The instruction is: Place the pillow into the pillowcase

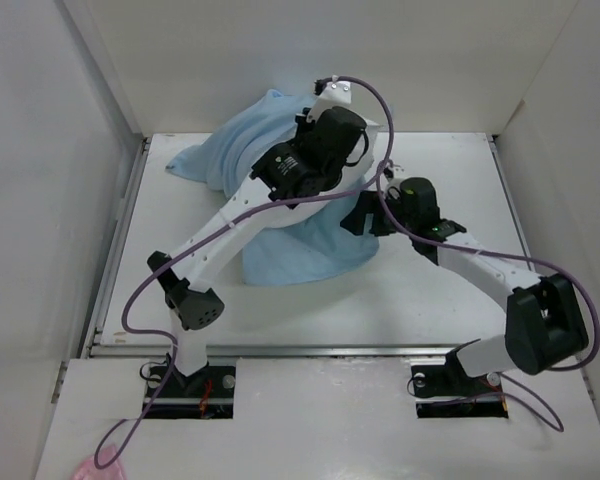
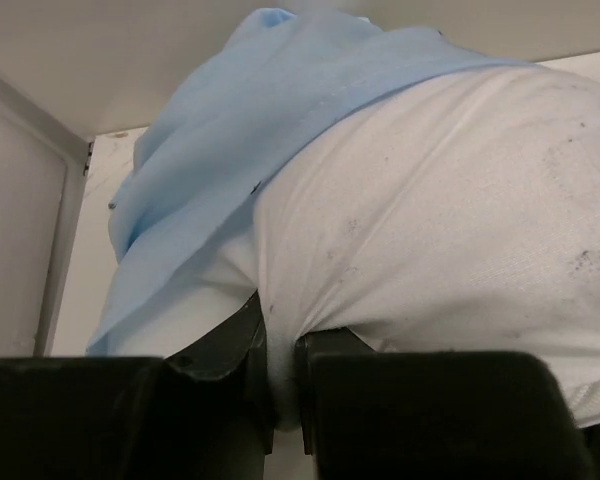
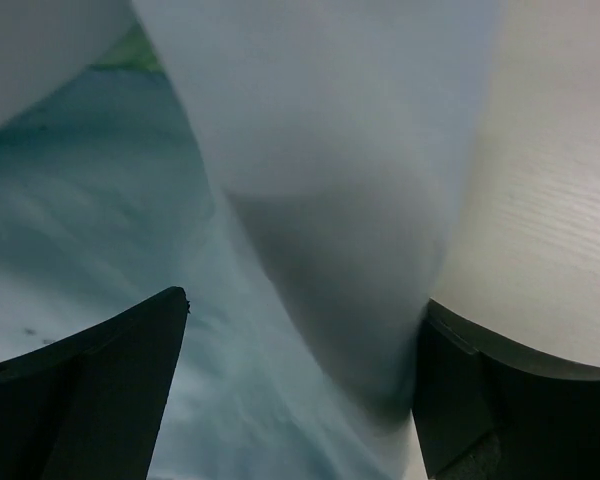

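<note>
The white pillow [image 2: 450, 210], marked with dark specks, fills the left wrist view. The light blue pillowcase [image 2: 230, 130] is draped over its upper left part. My left gripper [image 2: 280, 375] is shut on a pinched fold of the pillow's fabric. In the top view the pillowcase [image 1: 305, 255] lies bunched at the table's far middle, under my left gripper [image 1: 312, 120]; the pillow is mostly hidden there. My right gripper [image 1: 365, 215] is open at the bundle's right side. In its wrist view a pale fabric-covered bulge [image 3: 330, 150] and teal cloth sit between its wide-open fingers [image 3: 130, 380].
White enclosure walls [image 1: 40, 200] stand to the left, right and back of the table [image 1: 450, 300]. A small pink scrap [image 1: 98, 468] lies off the table at the near left. Purple cables [image 1: 380, 110] loop above both arms.
</note>
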{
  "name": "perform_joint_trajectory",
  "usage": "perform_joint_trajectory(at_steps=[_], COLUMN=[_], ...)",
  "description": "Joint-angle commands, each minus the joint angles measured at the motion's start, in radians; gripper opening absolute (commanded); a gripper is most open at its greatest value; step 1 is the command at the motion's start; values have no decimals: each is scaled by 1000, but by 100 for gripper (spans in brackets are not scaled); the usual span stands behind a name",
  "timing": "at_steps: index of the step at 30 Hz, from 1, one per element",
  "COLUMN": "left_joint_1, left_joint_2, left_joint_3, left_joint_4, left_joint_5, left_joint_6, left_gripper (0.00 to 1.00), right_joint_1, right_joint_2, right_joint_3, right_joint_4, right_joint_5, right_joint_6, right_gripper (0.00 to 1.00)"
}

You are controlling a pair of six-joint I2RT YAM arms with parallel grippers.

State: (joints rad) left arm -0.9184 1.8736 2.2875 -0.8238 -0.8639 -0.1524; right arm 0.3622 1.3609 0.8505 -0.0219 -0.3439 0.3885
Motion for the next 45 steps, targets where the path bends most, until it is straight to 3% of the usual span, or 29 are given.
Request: perform_joint_trajectory(at_steps=[1, 4, 8, 9, 10, 11, 13, 16, 18, 20, 23, 25, 26, 27, 30, 37, 39, 40, 42, 43, 44, 45], left_joint_1=[7, 7, 7, 7, 7, 7, 18, 62, 98, 125, 156, 222, 255, 313, 345, 268, 230, 202, 176, 162, 147, 121], left_joint_2=[4, 4, -17, -17, -27, -27, -37, -37, -8, 33, 90, 185, 234, 337, 415, 149, 47, -20, -85, -115, -145, -192], left_joint_3=[41, 41, 21, 21, 7, -2, -43, -149, -216, -342, -486, -496, -444, -381, -260, -485, -525, -575, -617, -664, -678, -678], left_joint_4=[132, 132, 144, 144, 153, 153, 166, 189, 204, 204, 216, 241, 206, 155, 60, 253, 305, 337, 351, 363, 364, 353], left_joint_5=[-76, -76, -67, -67, -67, -67, -67, -3, 61, 97, 106, 74, 130, 155, 166, 273, 368, 443, 555, 653, 687, 716], left_joint_6=[60, 60, 51, 51, 51, 51, 51, -2, -53, -131, -199, -273, -306, -352, -414, -282, -216, -163, -112, -90, -73, -73], left_gripper=[0, 0, 0, 0, 0, 0, 0, 0, 0, 0, 0, 0, 0, 0, 0, 0, 20, 41, 74, 100, 100, 100], right_joint_1=[79, 145, 146, 146, 146, 136, 136, 136, 123, 75, 52, 52, 52, 52, 52, 52, 52, 52, 52, 52, 52, 52], right_joint_2=[64, 130, 332, 364, 391, 406, 362, 129, -122, -288, -497, -548, -548, -548, -548, -461, -430, -419, -398, -376, -376, -361], right_joint_3=[114, 171, 251, 275, 292, 301, 276, 171, 124, 124, 263, 317, 331, 341, 378, 389, 375, 360, 349, 349, 340, 340], right_joint_4=[161, 171, 232, 232, 232, 241, 241, 124, -66, -220, -490, -552, -568, -591, -641, -733, -742, -742, -742, -742, -742, -742], right_joint_5=[64, 250, 379, 379, 369, 347, 290, 249, 224, 246, 312, 213, 185, 184, 206, 462, 569, 598, 641, 658, 677, 710], right_joint_6=[105, 170, 230, 230, 239, 239, 191, 115, 72, 18, -19, -19, -10, -10, -10, 1, 27, 27, 45, 46, 46, 55], right_gripper=[88, 96, 92, 60, 14, 0, 0, 0, 0, 0, 0, 0, 0, 0, 0, 0, 10, 29, 61, 71, 85, 88])
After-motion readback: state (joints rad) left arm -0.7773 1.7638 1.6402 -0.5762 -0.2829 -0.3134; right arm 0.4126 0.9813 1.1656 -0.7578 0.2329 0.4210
